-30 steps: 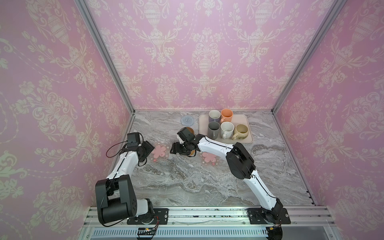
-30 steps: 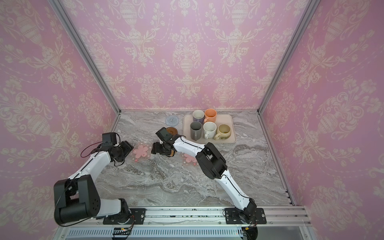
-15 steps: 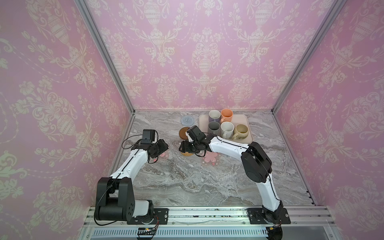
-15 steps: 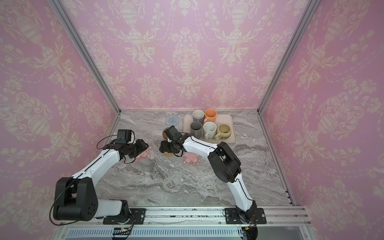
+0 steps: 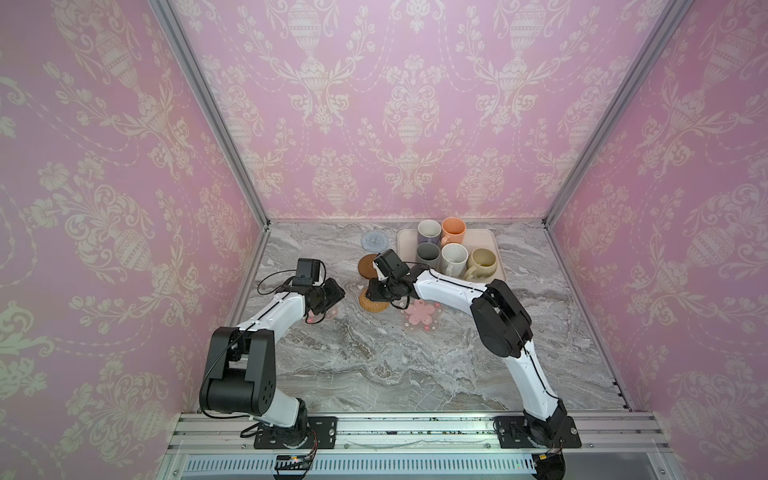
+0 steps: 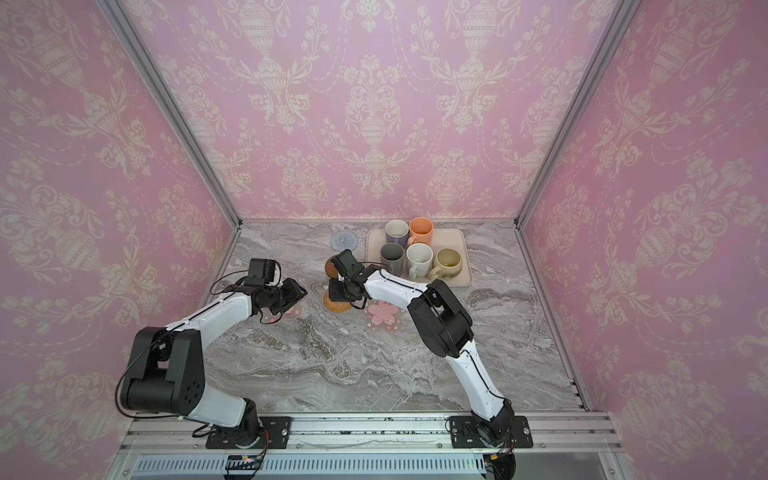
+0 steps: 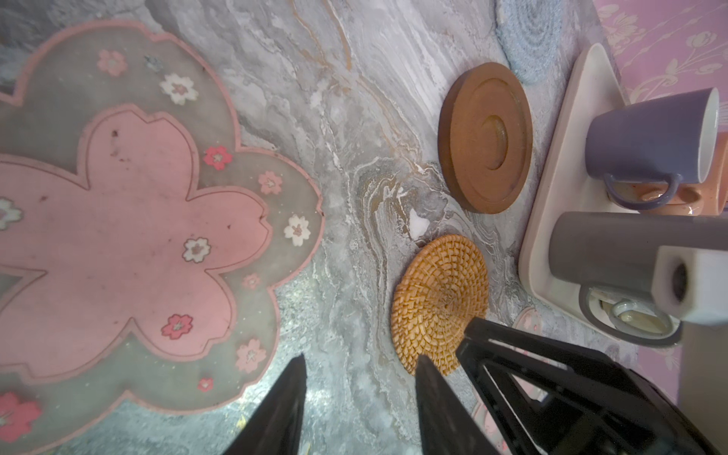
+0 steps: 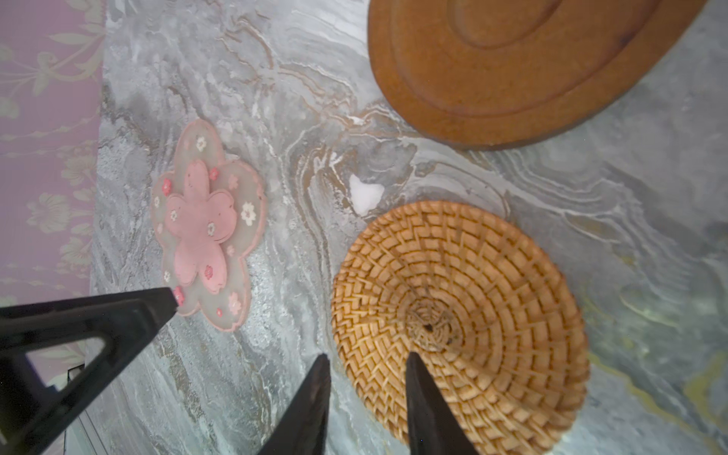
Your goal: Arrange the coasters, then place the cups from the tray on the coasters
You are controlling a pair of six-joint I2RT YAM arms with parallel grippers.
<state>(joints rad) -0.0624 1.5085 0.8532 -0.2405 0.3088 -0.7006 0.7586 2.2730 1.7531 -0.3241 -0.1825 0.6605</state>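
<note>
Clearly, the left gripper (image 7: pixel 358 356) hangs released over bare tabletop (image 7: pixel 335 118), flower coaster (image 7: pixel 130 236) close beside it. The right gripper (image 8: pixel 365 354) straddles the rattan coaster (image 8: pixel 461 315) rim, grasp unclear, brown disc (image 8: pixel 512 59) just beyond. Both top views alone show all five cups (image 5: pixel 454 258) on the tray (image 5: pixel 484 240), farther beyond that gripper.

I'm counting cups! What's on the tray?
On the tray stand a lavender mug, peach-orange mug, dark grey mug, speckled white mug and beige-yellow mug. Its floor beneath is only partly covered.
</note>
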